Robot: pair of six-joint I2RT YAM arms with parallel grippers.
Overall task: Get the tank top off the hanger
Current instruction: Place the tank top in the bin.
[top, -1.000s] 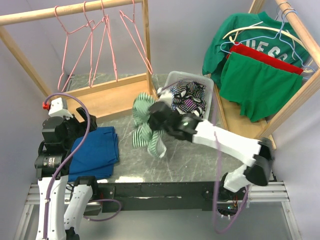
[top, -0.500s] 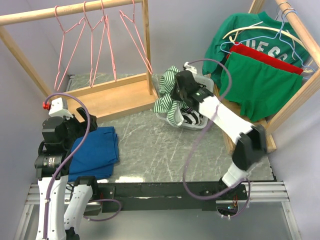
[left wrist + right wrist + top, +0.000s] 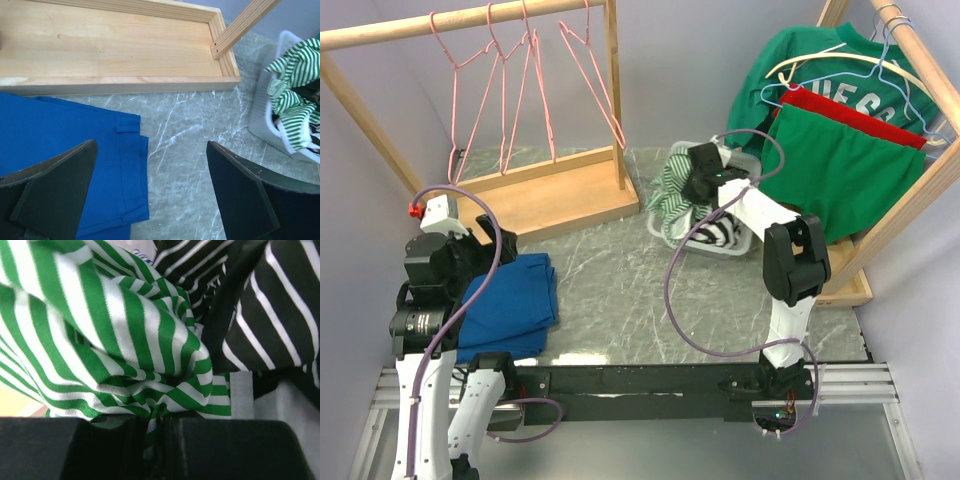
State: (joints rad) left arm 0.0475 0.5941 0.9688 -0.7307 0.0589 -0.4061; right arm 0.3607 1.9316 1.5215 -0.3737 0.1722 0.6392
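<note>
The green-and-white striped tank top (image 3: 670, 192) is bunched up and hangs over the left rim of the white basket (image 3: 737, 247), off any hanger. My right gripper (image 3: 702, 178) is shut on a fold of it; in the right wrist view the striped cloth (image 3: 125, 330) is pinched between the fingers of that gripper (image 3: 159, 422). Bare pink hangers (image 3: 510, 90) hang on the left rack. My left gripper (image 3: 151, 150) stands wide open above the table, holding nothing, far from the tank top (image 3: 292, 85).
Folded blue trousers (image 3: 510, 305) lie at the near left under my left arm. A black-and-white striped garment (image 3: 722, 232) fills the basket. The left rack's wooden base (image 3: 540, 195) sits behind. Green and red clothes (image 3: 820, 130) hang on the right rack.
My right arm has carried the tank top from the middle of the table back and to the right, onto the basket. The left arm has not moved.
</note>
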